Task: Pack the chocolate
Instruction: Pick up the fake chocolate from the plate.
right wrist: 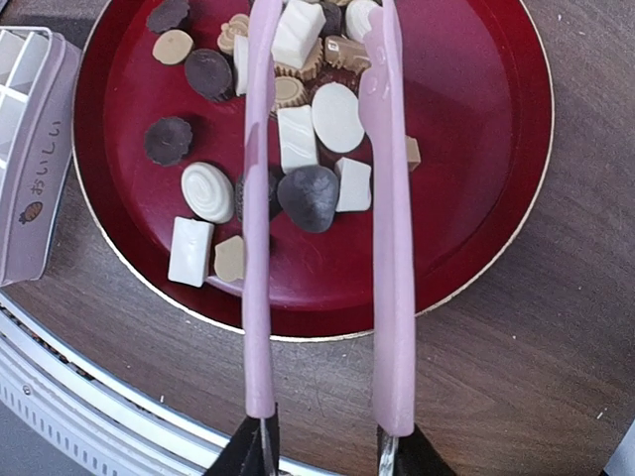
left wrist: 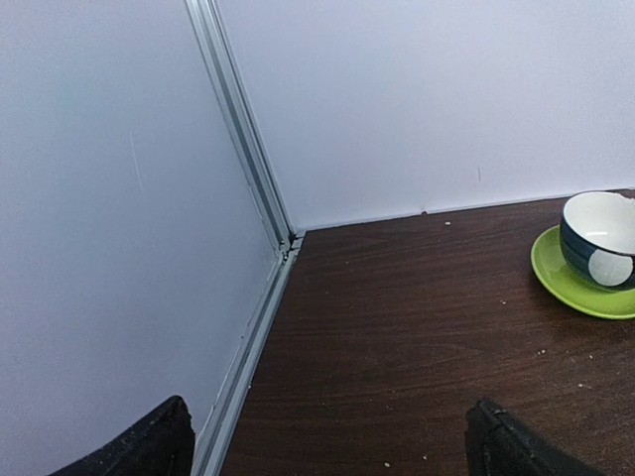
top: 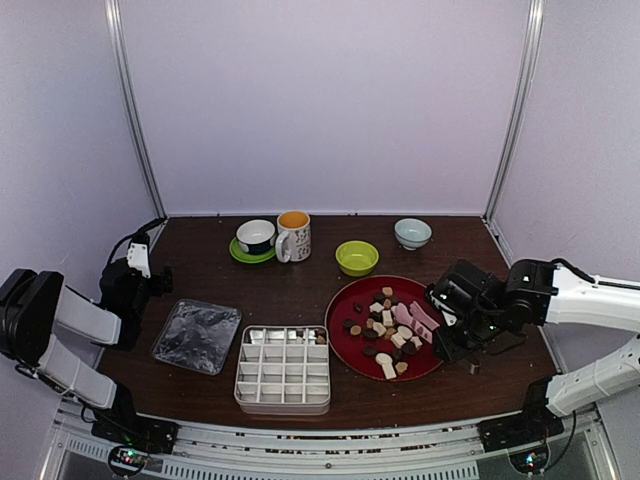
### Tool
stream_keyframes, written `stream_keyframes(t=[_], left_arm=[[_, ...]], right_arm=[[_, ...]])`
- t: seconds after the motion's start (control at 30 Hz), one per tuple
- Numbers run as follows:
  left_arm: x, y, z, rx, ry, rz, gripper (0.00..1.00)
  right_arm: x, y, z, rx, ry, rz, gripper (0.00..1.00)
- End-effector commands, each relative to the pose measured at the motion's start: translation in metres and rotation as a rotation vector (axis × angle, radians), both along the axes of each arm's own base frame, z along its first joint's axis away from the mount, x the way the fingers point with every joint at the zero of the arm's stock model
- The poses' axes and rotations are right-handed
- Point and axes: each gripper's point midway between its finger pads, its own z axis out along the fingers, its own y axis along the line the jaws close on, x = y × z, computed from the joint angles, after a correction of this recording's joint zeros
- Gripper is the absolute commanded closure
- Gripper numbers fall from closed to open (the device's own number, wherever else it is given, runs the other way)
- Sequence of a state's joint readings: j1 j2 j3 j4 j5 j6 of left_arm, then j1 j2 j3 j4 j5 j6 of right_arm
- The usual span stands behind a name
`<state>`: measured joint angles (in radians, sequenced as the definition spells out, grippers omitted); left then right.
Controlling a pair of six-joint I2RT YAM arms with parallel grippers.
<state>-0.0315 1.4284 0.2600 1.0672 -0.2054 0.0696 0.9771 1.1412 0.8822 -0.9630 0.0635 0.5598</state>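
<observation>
Gripping smooth pink tongs (right wrist: 389,248), right hand (right wrist: 327,451) hovers over round, square chocolate (right wrist: 309,196).

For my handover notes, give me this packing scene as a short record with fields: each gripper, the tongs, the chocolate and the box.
left gripper: open, empty, near the back left corner of the table
right gripper: shut on pink tongs
pink tongs: arms apart, reaching over the red plate
chocolate: mostly piled on the plate
compartment tray: left of the plate, most cells look empty
clear plastic lid: lying left of the tray
</observation>
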Motion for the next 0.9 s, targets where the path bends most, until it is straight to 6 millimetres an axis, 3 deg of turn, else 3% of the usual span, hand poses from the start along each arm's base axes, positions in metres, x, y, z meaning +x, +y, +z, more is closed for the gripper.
stream_keyframes(t=[0.0, 0.37, 0.87], left_arm=[[0.004, 0.005, 0.013, -0.001, -0.043, 0.016, 0.02], [0.003, 0.004, 0.013, -0.003, -0.042, 0.015, 0.02], [0.004, 0.004, 0.012, -0.001, -0.041, 0.014, 0.02]], right_arm=[[-0.005, -0.014, -0.004, -0.040, 0.037, -0.042, 0.65], [-0.015, -0.041, -0.016, -0.078, 0.090, -0.132, 0.66], [-0.005, -0.046, -0.018, -0.067, 0.071, -0.165, 0.64]])
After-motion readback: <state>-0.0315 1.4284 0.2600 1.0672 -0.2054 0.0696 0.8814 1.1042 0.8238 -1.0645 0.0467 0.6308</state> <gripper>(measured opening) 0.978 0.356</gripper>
